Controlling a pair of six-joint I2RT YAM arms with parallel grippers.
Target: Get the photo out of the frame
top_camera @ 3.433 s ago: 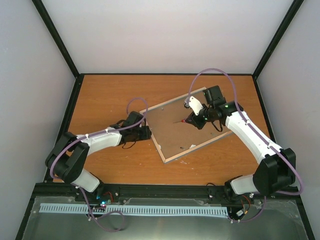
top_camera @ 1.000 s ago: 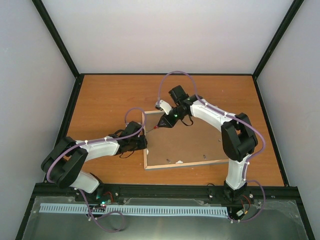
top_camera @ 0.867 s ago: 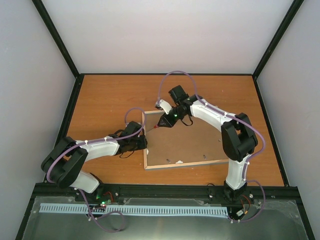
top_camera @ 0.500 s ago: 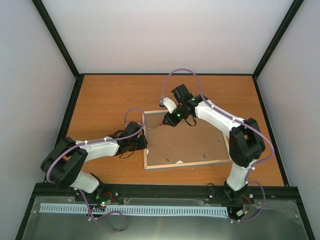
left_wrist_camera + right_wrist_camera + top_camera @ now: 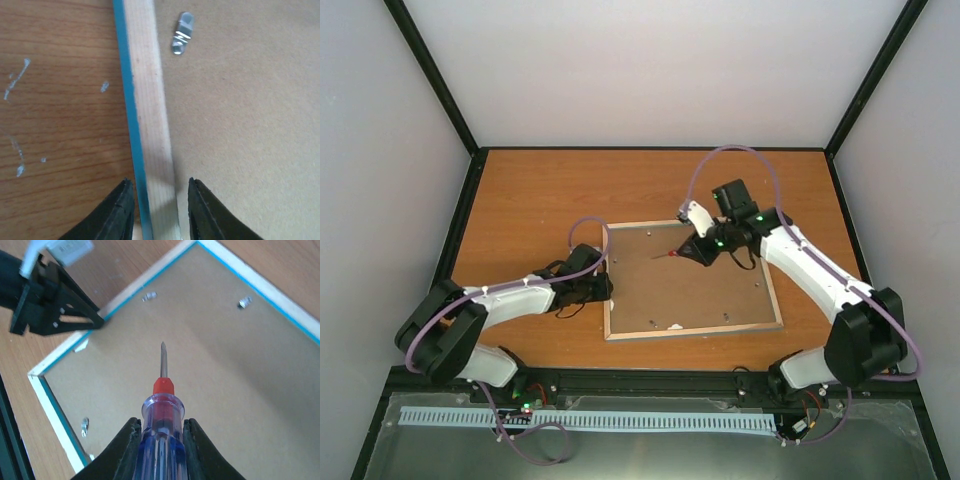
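Observation:
The frame (image 5: 692, 331) lies face down on the table, with its pale wood rim (image 5: 147, 100) and turquoise edge up. A plain brown backing board (image 5: 705, 290) fills it, so the photo is hidden. My left gripper (image 5: 157, 187) is open and straddles the frame's left rim, with a small gap on each side. In the top view the left gripper (image 5: 603, 288) sits at that same rim. My right gripper (image 5: 160, 427) is shut on a clear blue screwdriver (image 5: 162, 407) with a red collar. It hovers over the backing board, with the blade pointing toward the left gripper (image 5: 97, 322).
Small metal clips (image 5: 182, 40) sit on the backing board inside the rim, and the right wrist view shows more of these clips (image 5: 148, 297) (image 5: 244, 302) (image 5: 84, 426). Bare orange wood table (image 5: 530, 200) surrounds the frame. Black rails edge the table.
The right arm has swung right, carrying the screwdriver from the frame's far left corner to above the board's left half. The left gripper's jaws are opening around the rim.

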